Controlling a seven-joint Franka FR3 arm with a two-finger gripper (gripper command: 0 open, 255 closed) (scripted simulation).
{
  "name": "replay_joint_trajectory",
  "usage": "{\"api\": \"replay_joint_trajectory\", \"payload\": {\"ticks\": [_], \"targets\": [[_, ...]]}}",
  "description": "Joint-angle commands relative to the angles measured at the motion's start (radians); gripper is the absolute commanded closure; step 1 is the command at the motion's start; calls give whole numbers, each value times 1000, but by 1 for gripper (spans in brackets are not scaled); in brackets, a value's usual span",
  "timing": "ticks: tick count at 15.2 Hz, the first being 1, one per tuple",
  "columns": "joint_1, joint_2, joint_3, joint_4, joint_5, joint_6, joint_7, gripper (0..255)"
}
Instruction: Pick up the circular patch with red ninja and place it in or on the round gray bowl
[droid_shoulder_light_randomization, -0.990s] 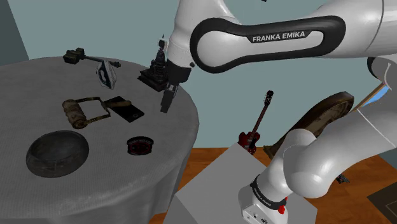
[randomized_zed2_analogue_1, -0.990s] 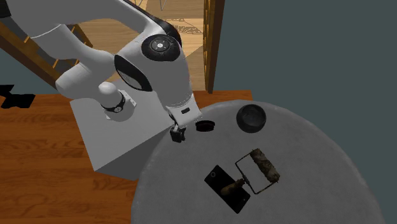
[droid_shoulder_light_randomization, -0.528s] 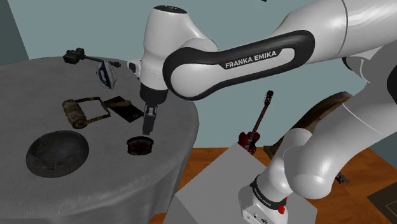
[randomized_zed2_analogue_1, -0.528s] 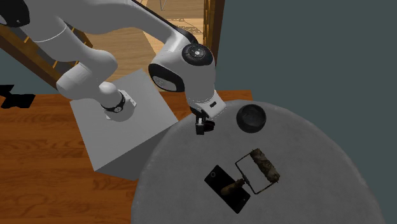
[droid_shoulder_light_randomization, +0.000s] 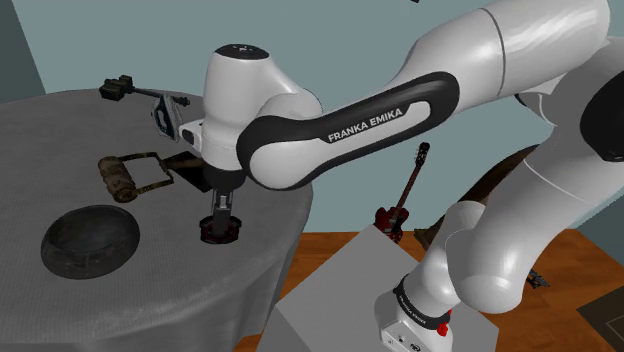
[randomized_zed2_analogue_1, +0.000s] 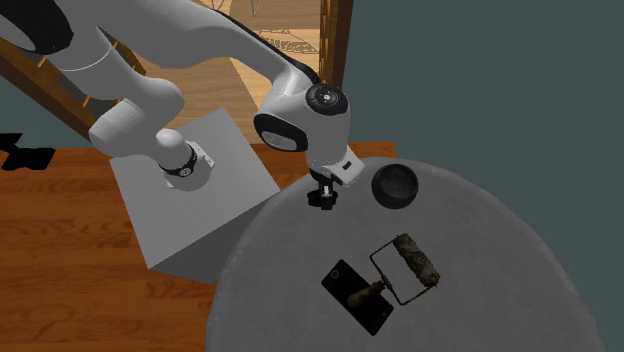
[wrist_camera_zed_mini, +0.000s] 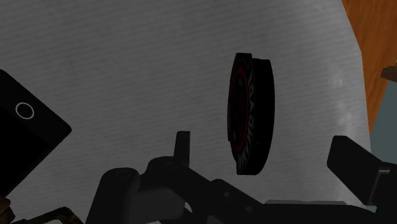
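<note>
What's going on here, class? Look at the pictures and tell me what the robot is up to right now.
The white arm's black two-finger gripper hangs low over the round black patch with red markings, which stands on its edge on the round grey table. In the wrist view the fingers stand apart on either side of the patch without clasping it, so nothing is picked up yet. The round dark grey bowl sits on the same table, toward the shoulder view's left.

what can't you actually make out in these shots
The picture on the round black patch with a red ring: edge-on in the wrist view; hidden under the black tool in the second exterior view.
The flat black slab: mostly behind the white arm in the shoulder view, cut off by the wrist view's edge.
</note>
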Motion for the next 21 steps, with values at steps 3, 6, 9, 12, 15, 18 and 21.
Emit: {"api": "replay_joint_trajectory", "payload": {"ticks": [3,6,9,12,15,18,21], "targets": [[1,34,1,-15,-13,48,11,0],[1,34,1,-15,-13,48,11,0],[1,34,1,-15,-13,48,11,0],[1,34,1,-15,-13,47,11,255],[1,34,1,-15,-13,47,11,255],[1,34,1,-15,-13,47,10,255],[0,26,1,-9,-10,34,8,255]]}}
